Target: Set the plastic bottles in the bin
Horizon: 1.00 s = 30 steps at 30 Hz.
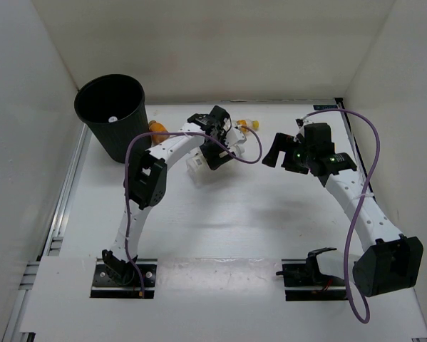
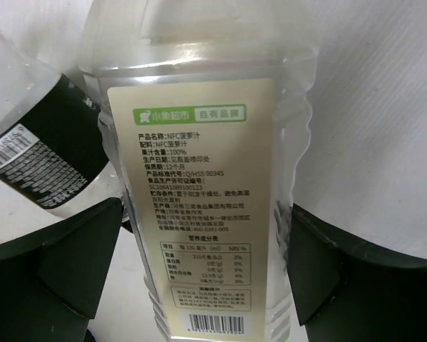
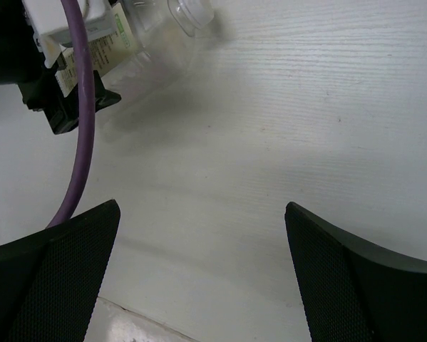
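At the far left of the table (image 3: 306, 107) stands the bin (image 1: 120, 146), upright and with its mouth open to above, so that a bottle can simply be dropped in; whether it holds any bottle yet, I cannot tell. Just beside its right wall lies the stubby orange bottle (image 1: 156, 129), not yet taken.

A little more to the right, the left arm bends over the group of bottles. The left pincer (image 2: 206, 210) is spread wide and stands on both sides of a clear bottle (image 2: 199, 107) with a pale printed label. The bottle lies on the table between the two fingers and they seem not to press it. I judge the pincer is placed this way so that it needs only to close to take the bottle across its body. The dark-labelled bottle (image 2: 42, 149) lies close at the left of this one, near the left finger, so the closing could push it.

Further right, behind the arm, lies the orange-capped bottle (image 1: 247, 127), well apart from the bin.

The right pincer (image 3: 202, 214) hangs over bare table, spread and with nothing between its fingers; probably it waits here to leave room for the left arm, which is nearer to the bin.
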### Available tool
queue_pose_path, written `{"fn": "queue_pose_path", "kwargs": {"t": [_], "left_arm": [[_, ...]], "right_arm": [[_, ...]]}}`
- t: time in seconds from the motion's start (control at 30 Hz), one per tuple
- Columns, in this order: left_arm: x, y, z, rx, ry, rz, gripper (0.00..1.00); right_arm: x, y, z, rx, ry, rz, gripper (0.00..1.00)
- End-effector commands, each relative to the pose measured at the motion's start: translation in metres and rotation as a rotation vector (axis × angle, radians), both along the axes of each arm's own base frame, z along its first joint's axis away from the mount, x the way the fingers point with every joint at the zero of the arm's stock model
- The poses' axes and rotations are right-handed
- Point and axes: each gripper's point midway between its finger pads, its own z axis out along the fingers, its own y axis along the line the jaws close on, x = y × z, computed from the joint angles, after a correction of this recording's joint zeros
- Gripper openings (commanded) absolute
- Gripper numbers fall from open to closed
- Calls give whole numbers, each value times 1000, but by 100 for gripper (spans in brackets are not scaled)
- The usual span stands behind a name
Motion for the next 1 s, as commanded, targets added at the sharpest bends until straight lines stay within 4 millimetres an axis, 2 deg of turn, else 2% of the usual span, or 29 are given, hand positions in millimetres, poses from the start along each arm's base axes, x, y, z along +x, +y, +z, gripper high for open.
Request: {"fn": "queue_pose_path", "kwargs": {"t": [0.0, 0.03, 0.1, 0.13, 0.17, 0.2, 0.23, 0.27, 0.33, 0.37, 0.47, 0.5, 0.53, 0.57, 0.6, 0.67, 0.7, 0.73, 0.8, 0.87, 0.9, 0.97], "left_arm": [[1, -3, 4, -33, 23, 9, 99], [3, 0, 4, -45, 32, 24, 79], [1, -2, 11, -84, 60, 38, 61], [3, -8, 21, -114, 55, 39, 54], [5, -6, 40, -143, 32, 41, 33], [5, -6, 50, -158, 23, 55, 26], [5, -10, 64, -190, 6, 56, 20], [6, -11, 90, -225, -44, 51, 19], [3, -12, 116, -274, -79, 57, 15], [1, -11, 143, -310, -123, 60, 15], [0, -10, 203, -403, -233, 83, 11], [0, 3, 237, -440, -311, 101, 11], [4, 12, 259, -463, -372, 136, 11], [16, 25, 285, -509, -460, 184, 11], [12, 44, 324, -554, -563, 221, 11], [25, 85, 366, -558, -738, 368, 11], [32, 114, 410, -599, -868, 465, 11], [39, 136, 426, -587, -935, 535, 11], [49, 203, 468, -579, -1107, 718, 13], [59, 240, 476, -584, -1156, 812, 19], [64, 271, 475, -572, -1172, 873, 20], [76, 292, 466, -564, -1165, 910, 20]], "right_arm": [[7, 2, 20, 6, -62, 23, 100], [7, 2, 20, 6, -62, 23, 100], [7, 2, 20, 6, -62, 23, 100], [7, 2, 20, 6, -62, 23, 100], [7, 2, 20, 6, -62, 23, 100], [7, 2, 20, 6, -62, 23, 100], [7, 2, 20, 6, -62, 23, 100], [7, 2, 20, 6, -62, 23, 100], [6, 4, 21, 19, -56, 23, 100], [6, 4, 21, 19, -56, 23, 100], [6, 4, 21, 26, -51, 16, 100], [8, 5, 23, 28, -60, 16, 100], [8, 5, 23, 28, -60, 16, 100], [7, 5, 26, 38, -65, 10, 100], [5, 6, 22, 42, -54, 18, 100], [5, 7, 21, 50, -50, 10, 100], [5, 8, 19, 57, -50, 17, 100], [5, 9, 24, 68, -65, 11, 100], [4, 8, 19, 66, -55, 11, 100], [4, 10, 24, 76, -71, 18, 100], [4, 10, 24, 76, -71, 18, 100], [4, 10, 24, 76, -71, 18, 100]]}}
